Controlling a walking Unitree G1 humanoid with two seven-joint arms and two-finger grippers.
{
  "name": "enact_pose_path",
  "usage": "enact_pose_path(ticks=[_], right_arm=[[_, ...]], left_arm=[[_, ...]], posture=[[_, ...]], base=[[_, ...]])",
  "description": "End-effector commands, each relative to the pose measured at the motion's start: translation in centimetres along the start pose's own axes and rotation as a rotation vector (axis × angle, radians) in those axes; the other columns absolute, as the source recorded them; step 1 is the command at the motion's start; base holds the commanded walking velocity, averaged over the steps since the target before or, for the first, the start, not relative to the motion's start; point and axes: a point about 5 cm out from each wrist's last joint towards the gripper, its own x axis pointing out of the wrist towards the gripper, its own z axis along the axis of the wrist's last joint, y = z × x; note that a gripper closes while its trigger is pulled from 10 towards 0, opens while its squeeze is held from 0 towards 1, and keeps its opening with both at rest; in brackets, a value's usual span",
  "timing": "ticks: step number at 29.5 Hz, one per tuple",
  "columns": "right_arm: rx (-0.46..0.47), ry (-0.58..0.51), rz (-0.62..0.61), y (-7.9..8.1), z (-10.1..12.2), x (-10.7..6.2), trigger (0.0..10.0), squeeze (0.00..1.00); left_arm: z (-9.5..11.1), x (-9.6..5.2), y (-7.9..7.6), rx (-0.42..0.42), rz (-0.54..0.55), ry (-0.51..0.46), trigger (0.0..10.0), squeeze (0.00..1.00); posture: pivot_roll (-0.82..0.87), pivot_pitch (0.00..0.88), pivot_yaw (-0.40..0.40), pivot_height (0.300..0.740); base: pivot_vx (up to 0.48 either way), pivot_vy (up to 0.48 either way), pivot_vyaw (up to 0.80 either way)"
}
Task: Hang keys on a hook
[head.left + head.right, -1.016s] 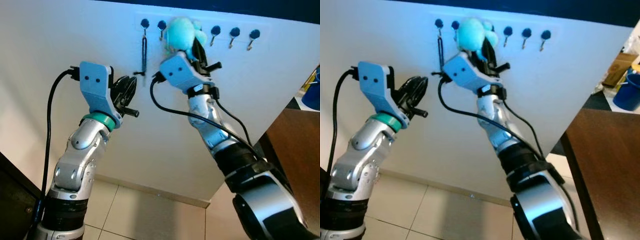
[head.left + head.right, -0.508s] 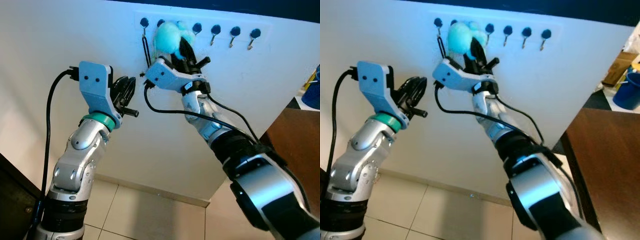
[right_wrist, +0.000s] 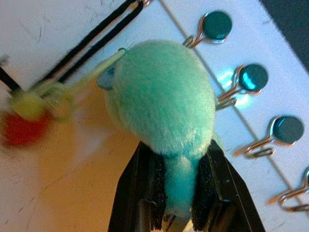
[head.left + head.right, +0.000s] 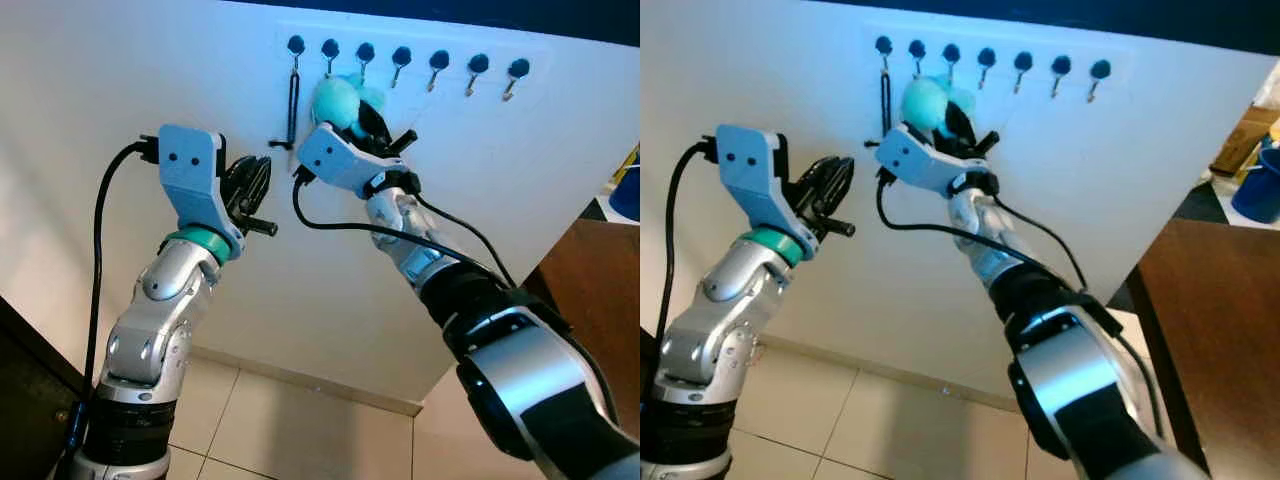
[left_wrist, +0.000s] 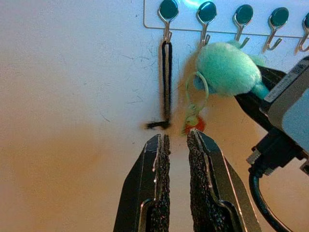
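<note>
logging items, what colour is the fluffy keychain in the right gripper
Mint green pom-pom keychain, clearest in the right wrist view.

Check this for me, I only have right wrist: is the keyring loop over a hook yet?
Observer: Not yet. In the left wrist view the green loop dangles under the turquoise pom-pom, below the second hook and not over it.
Operator: And the black thing next to it?
Observer: A black strap, hanging from the leftmost hook of a hook row of seven.
Operator: Left arm in the way?
Observer: Seems not. The left gripper is raised lower than the hooks, pointing at the wall just under the strap's end, with a narrow gap between its fingers and nothing in them. The right gripper clamps the pom-pom.
</note>
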Motion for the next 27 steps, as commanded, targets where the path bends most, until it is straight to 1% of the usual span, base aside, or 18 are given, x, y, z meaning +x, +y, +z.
enact_pose_path(ticks=[1, 2, 5, 11, 14, 15, 16, 17, 18, 19, 20, 21, 22, 23, 24, 25, 26, 27], right_arm=[[0.078, 0.069, -0.005, 0.4, -1.4, -0.7, 10.0, 0.00], [0.078, 0.069, -0.005, 0.4, -1.4, -0.7, 10.0, 0.00], [0.206, 0.114, 0.030, 1.1, -2.1, -1.5, 10.0, 0.00], [0.284, 0.123, 0.061, 1.7, -2.3, -2.0, 10.0, 0.00], [0.366, 0.101, 0.075, 1.8, -1.9, -2.1, 10.0, 0.00], [0.482, 0.103, 0.090, 2.0, -1.6, -2.1, 10.0, 0.00], [0.482, 0.103, 0.090, 2.0, -1.6, -2.1, 10.0, 0.00], [0.745, 0.122, 0.139, 2.2, -0.7, -1.8, 10.0, 0.00], [0.745, 0.122, 0.139, 2.2, -0.7, -1.8, 10.0, 0.00], [0.882, 0.124, 0.175, 2.3, -0.1, -1.5, 10.0, 0.00], [0.882, 0.124, 0.175, 2.3, -0.1, -1.5, 10.0, 0.00], [1.005, 0.125, 0.240, 2.6, 0.6, -1.3, 10.0, 0.00], [1.005, 0.125, 0.240, 2.6, 0.6, -1.3, 10.0, 0.00], [1.146, 0.110, 0.344, 3.0, 1.8, -1.1, 10.0, 0.00], [1.146, 0.110, 0.344, 3.0, 1.8, -1.1, 10.0, 0.00], [1.263, 0.092, 0.441, 3.3, 2.9, -0.9, 10.0, 0.00], [1.445, 0.068, 0.536, 3.2, 4.3, -0.6, 10.0, 0.00], [1.445, 0.068, 0.536, 3.2, 4.3, -0.6, 10.0, 0.00]], left_arm=[[-0.2, -0.3, 0.2, -0.006, 0.005, 0.011, 10.0, 0.00], [-0.2, -0.3, 0.2, -0.006, 0.005, 0.011, 10.0, 0.00], [-0.2, -0.3, 0.1, -0.004, 0.003, 0.013, 10.0, 0.00], [-0.2, -0.3, 0.1, -0.002, 0.001, 0.017, 10.0, 0.00], [-0.2, -0.3, 0.1, -0.002, 0.001, 0.017, 10.0, 0.00], [-0.3, -0.3, 0.2, -0.002, 0.000, 0.017, 10.0, 0.00], [-0.3, -0.3, 0.2, -0.002, 0.000, 0.017, 10.0, 0.00], [-0.3, -0.3, 0.1, -0.002, -0.001, 0.017, 10.0, 0.00], [-0.3, -0.3, 0.1, -0.002, -0.001, 0.017, 10.0, 0.00], [-0.3, -0.3, 0.1, -0.003, -0.002, 0.017, 10.0, 0.00], [-0.3, -0.3, 0.1, -0.003, -0.002, 0.017, 10.0, 0.00], [-0.3, -0.3, 0.1, -0.003, -0.002, 0.017, 10.0, 0.00], [-0.3, -0.3, 0.1, -0.003, -0.002, 0.017, 10.0, 0.00], [-0.3, -0.3, 0.0, -0.004, -0.003, 0.017, 10.0, 0.00], [-0.3, -0.3, 0.0, -0.004, -0.003, 0.017, 10.0, 0.00], [-0.3, -0.3, 0.0, -0.004, -0.003, 0.017, 10.0, 0.00], [-0.3, -0.3, 0.0, -0.004, -0.002, 0.016, 10.0, 0.00], [-0.3, -0.3, 0.0, -0.004, -0.002, 0.016, 10.0, 0.00]], posture=[[0.08, 0.098, 0.088, 0.740], [0.08, 0.098, 0.088, 0.740], [0.08, 0.098, 0.090, 0.740], [0.07, 0.098, 0.090, 0.740], [0.07, 0.097, 0.091, 0.740], [0.07, 0.096, 0.091, 0.740], [0.07, 0.096, 0.091, 0.740], [0.07, 0.096, 0.092, 0.740], [0.07, 0.096, 0.092, 0.740], [0.07, 0.096, 0.092, 0.740], [0.07, 0.096, 0.092, 0.740], [0.07, 0.095, 0.090, 0.740], [0.07, 0.095, 0.090, 0.740], [0.07, 0.093, 0.088, 0.740], [0.07, 0.093, 0.088, 0.740], [0.07, 0.093, 0.088, 0.740], [0.08, 0.091, 0.083, 0.740], [0.08, 0.091, 0.083, 0.740]], base=[[0.000, 0.000, 0.00], [0.000, 0.000, 0.00], [0.000, 0.000, 0.00], [0.000, 0.000, 0.00], [0.000, 0.000, 0.00], [0.000, 0.000, 0.00], [0.000, 0.000, 0.00], [0.000, 0.000, 0.00], [0.000, 0.000, 0.00], [0.000, 0.000, 0.00], [0.000, 0.000, 0.00], [0.000, 0.000, 0.00], [0.000, 0.000, 0.00], [0.000, 0.000, 0.00], [0.000, 0.000, 0.00], [0.000, 0.000, 0.00], [0.000, 0.000, 0.00], [0.000, 0.000, 0.00]])
